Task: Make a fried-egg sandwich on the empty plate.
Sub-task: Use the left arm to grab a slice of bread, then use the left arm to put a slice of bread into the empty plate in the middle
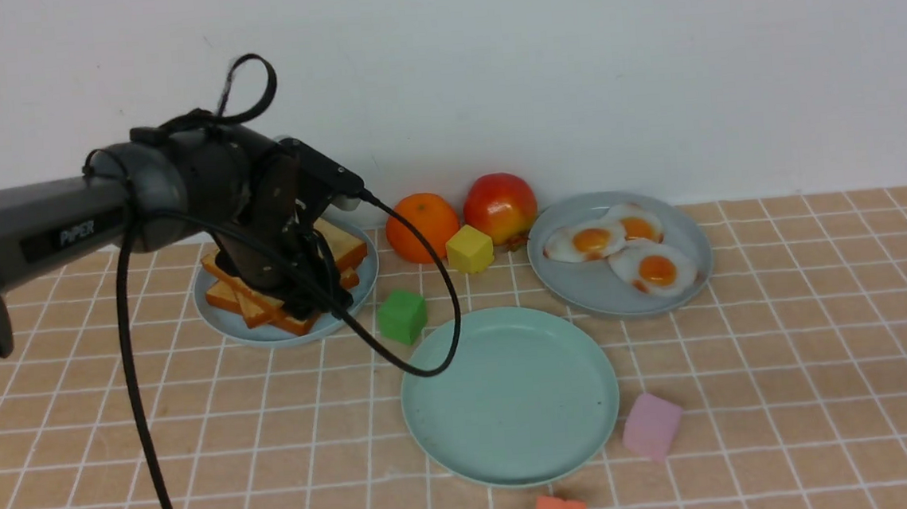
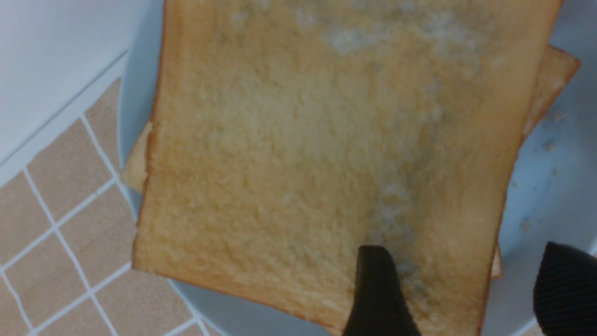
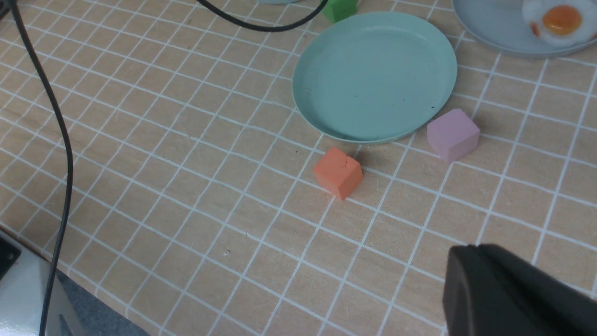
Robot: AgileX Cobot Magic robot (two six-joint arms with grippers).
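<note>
Noted left gripper (image 2: 471, 298) spread, straddling crust edge of golden-brown square toast stack (image 2: 303, 163) on pale grey-blue round plate (image 1: 364, 283), rear left. Likely light, stiff, thin: pinch across crust. Right gripper (image 3: 508, 289) shut.

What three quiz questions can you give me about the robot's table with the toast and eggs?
1. True or false: the mint-teal plate has no food on it.
2. How many fried eggs lie on the grey-blue plate on the robot's right?
3. The left gripper hangs over which? A the toast stack, B the fried eggs, C the mint-teal plate.
Key: 1 true; 2 three; 3 A.
</note>
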